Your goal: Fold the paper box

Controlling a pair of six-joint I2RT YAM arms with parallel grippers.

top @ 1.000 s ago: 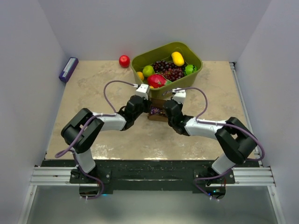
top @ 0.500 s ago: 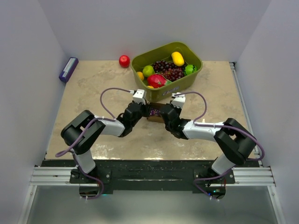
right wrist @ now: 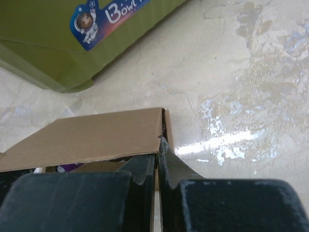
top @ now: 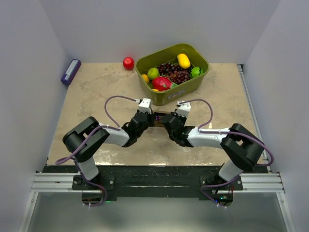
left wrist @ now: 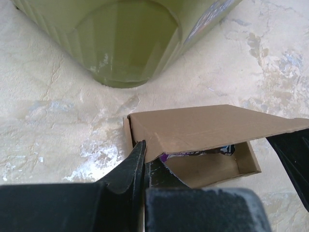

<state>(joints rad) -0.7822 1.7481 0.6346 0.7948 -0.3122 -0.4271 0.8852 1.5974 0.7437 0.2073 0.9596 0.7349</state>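
Observation:
The paper box [left wrist: 193, 129] is a small brown cardboard box on the table, just in front of the green bin. Its lid flap leans low over the open tray, and something purple [left wrist: 193, 153] shows inside. My left gripper [left wrist: 144, 155] is shut at the lid flap's front left corner. My right gripper [right wrist: 158, 151] is shut at the lid [right wrist: 91, 135] flap's front right corner. In the top view the box [top: 158, 117] is mostly hidden between the left gripper [top: 149, 118] and the right gripper [top: 166, 119].
The olive-green bin [top: 198, 77] of fruit stands just behind the box and fills the top of both wrist views [left wrist: 125, 38] [right wrist: 48, 43]. A red apple [top: 128, 63] lies left of the bin. A small purple box [top: 70, 71] lies at the far left.
Both wrists have drawn back toward the near edge and sunk lower, still holding the box. The box's lid has come forward and down over the tray.

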